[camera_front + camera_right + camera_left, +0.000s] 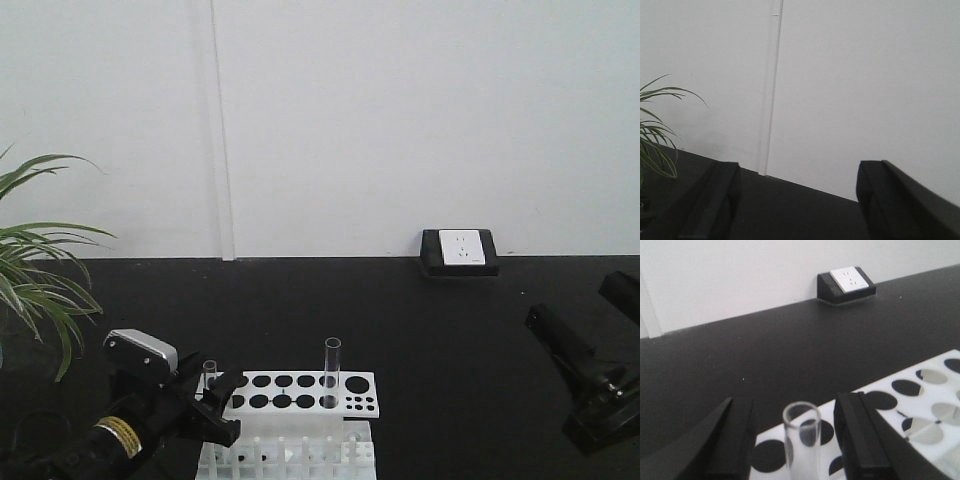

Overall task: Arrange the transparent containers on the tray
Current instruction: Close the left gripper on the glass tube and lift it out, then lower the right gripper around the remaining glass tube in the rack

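- Left wrist-mounted view: the left gripper (pixel 792 440) has its fingers parted around an upright test tube (pixel 801 442), with a gap on each side. The tube stands in the white rack (pixel 927 396).
- Exterior front-facing view: a second test tube (pixel 332 372) stands upright in the same rack, further right.
- Right wrist-mounted view: the right gripper (pixel 797 200) has its fingers wide apart and empty.

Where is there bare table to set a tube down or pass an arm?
Bare black table lies between the rack and the wall socket, and from the rack's right end to the right arm. Crowded at the rack's left end, where the left gripper straddles a test tube; plant leaves hem the far left.
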### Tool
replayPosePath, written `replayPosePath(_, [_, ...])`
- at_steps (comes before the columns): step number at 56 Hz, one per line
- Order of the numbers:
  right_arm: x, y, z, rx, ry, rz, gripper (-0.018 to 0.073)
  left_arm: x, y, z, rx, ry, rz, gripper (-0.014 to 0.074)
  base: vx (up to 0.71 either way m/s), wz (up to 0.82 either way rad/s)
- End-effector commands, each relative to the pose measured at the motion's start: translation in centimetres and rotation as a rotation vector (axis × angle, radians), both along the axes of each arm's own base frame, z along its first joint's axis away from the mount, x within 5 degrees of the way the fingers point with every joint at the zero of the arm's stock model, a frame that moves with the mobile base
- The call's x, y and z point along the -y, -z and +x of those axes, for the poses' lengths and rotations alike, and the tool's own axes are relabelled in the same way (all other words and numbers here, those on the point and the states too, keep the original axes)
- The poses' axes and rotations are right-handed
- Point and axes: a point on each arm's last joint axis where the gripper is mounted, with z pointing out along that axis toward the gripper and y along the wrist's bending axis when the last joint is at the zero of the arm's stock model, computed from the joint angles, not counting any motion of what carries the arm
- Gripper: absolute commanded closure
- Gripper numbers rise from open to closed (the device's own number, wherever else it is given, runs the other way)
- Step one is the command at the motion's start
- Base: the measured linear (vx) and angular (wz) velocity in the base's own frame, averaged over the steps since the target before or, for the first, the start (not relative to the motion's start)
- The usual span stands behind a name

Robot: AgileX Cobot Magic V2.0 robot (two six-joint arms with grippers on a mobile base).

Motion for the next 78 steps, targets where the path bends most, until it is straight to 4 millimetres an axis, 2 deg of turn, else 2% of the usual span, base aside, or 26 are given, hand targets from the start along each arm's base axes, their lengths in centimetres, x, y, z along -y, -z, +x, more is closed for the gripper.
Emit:
replayPosePath(1, [0.0, -1.6, -0.2, 0.093, -0.015, 0.032, 0.0042, 0.3, -3.1, 0.2, 0.131, 0.004, -0.085, 0.0192, 0.00, 0.00])
replayPosePath(7, [0.0, -1.6, -0.2, 0.093, -0.015, 0.032, 0.0062, 0.3, -3.1, 0.2, 0.126, 0.001, -0.095, 0.0304, 0.00, 0.00])
replayPosePath(19, [0.0, -1.6, -0.2, 0.093, -0.015, 0.032, 0.0109, 0.3, -3.8, 0.2, 0.170, 0.008, -0.121, 0.0607, 0.00, 0.00])
replayPosePath(22, [0.0, -1.6, -0.2, 0.092, -0.015, 0.032, 0.0115, 0.3, -4.2, 0.1, 0.168, 0.007, -0.145, 0.0606, 0.00, 0.00])
replayPosePath(28, [0.0, -1.6, -0.2, 0.092, -0.015, 0.032, 0.0118, 0.0, -6.4, -0.2, 0.176, -0.003, -0.163, 0.0603, 0.00, 0.00])
replayPosePath(40, [-0.1, -1.6, -0.1, 0.096, -0.024, 0.021, 0.0118, -0.4, -16.4, -2.2, 0.295, 0.014, -0.088, 0.0603, 0.00, 0.00])
replayPosePath(44, [-0.2, -1.7, 0.3, 0.092, -0.032, 0.009, 0.0118, -0.7, -19.9, -3.8, 0.335, 0.028, -0.086, 0.0603, 0.00, 0.00])
replayPosePath(49, [-0.5, -1.6, 1.3, 0.069, -0.066, -0.009, 0.0118, -1.2, -22.8, -5.8, 0.368, 0.040, -0.098, 0.0602, 0.00, 0.00])
replayPosePath(60, [-2.2, -0.1, 5.3, -0.030, -0.254, -0.006, 0.0118, -2.5, -25.8, -9.2, 0.388, -0.005, -0.010, 0.0598, 0.00, 0.00])
replayPosePath(71, [-6.9, 3.0, 9.5, -0.142, -0.384, -0.071, 0.0116, -3.7, -27.3, -11.5, 0.371, -0.069, 0.008, 0.0597, 0.00, 0.00])
replayPosePath(78, [-8.7, 4.3, 11.5, -0.175, -0.426, -0.071, 0.0116, -4.2, -28.0, -12.5, 0.375, -0.090, 0.018, 0.0597, 0.00, 0.00])
